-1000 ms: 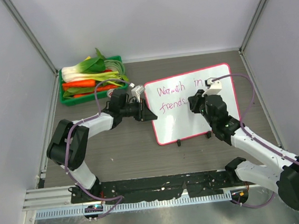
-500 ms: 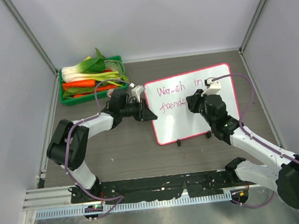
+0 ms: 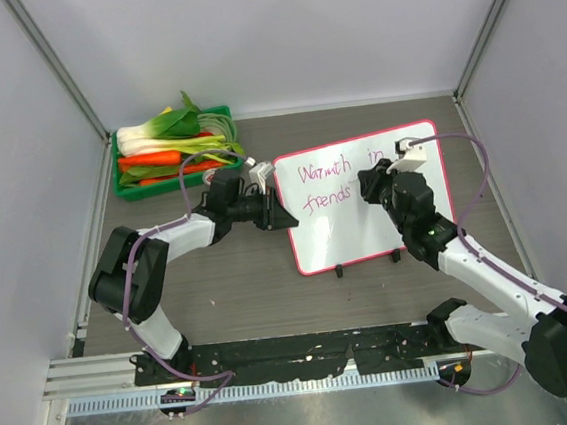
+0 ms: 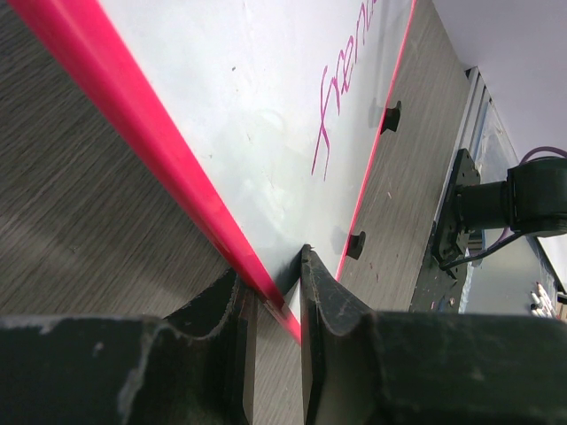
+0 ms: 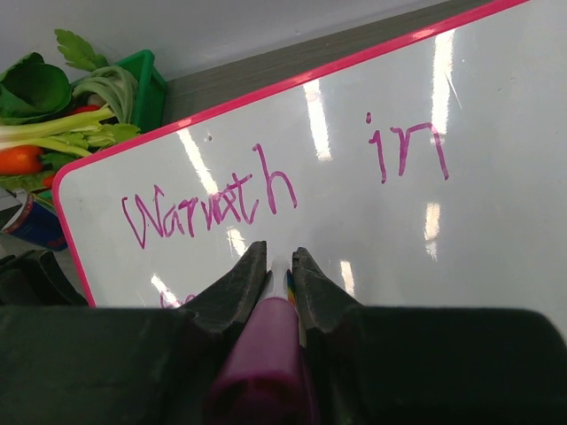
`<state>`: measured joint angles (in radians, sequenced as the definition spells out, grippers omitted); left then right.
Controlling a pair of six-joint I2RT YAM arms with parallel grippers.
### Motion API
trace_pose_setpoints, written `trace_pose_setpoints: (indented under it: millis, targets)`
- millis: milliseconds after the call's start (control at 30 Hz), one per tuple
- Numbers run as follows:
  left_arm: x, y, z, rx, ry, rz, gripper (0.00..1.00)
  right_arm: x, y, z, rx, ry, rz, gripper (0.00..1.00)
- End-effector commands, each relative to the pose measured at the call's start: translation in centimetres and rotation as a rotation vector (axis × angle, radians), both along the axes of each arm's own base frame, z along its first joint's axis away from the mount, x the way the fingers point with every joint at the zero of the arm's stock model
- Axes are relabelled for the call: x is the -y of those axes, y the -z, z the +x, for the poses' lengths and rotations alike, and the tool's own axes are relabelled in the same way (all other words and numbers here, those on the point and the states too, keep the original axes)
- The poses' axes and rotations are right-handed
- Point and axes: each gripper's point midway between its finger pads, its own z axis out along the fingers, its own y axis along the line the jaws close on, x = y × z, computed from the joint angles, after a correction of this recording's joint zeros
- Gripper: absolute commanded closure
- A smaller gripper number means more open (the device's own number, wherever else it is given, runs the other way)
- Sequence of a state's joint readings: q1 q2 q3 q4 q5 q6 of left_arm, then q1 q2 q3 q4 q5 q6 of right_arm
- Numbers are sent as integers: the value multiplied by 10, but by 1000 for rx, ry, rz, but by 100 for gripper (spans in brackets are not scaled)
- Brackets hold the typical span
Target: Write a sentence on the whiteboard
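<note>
The whiteboard (image 3: 351, 234), glossy white in a pink frame, lies tilted on the table. The sentence (image 3: 322, 173) reads "Warmth in" with "frends" (image 3: 326, 199) below. My left gripper (image 3: 282, 218) is shut on the board's left edge, and the pink frame (image 4: 168, 173) runs between its fingers (image 4: 270, 276). My right gripper (image 3: 369, 186) hovers over the board just right of "frends", shut on a magenta marker (image 5: 266, 354) that points at the board below "Warmth" (image 5: 208, 204). The marker's tip is hidden by the fingers (image 5: 306, 270).
A green crate (image 3: 222, 113) of leafy greens and carrots stands at the back left, close to the board's top left corner. Grey enclosure walls close in the left, right and back. A black rail (image 3: 307, 351) carries the arm bases at the near edge.
My right gripper has moved slightly up. The left gripper and the board have not moved.
</note>
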<state>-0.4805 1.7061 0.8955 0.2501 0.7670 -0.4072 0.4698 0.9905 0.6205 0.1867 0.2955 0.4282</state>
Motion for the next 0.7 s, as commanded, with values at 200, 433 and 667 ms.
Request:
trace_pose_setpoints:
  millis: [200, 433, 667]
  targets:
    - [-14, 46, -5, 16, -14, 169, 100, 8, -22, 19, 50, 61, 2, 99]
    - [-13, 46, -5, 15, -11, 169, 100, 10, -7, 22, 21, 72, 2, 99]
    - [-13, 47, -6, 14, -10, 170, 100, 12, 1, 16, -4, 60, -16, 99]
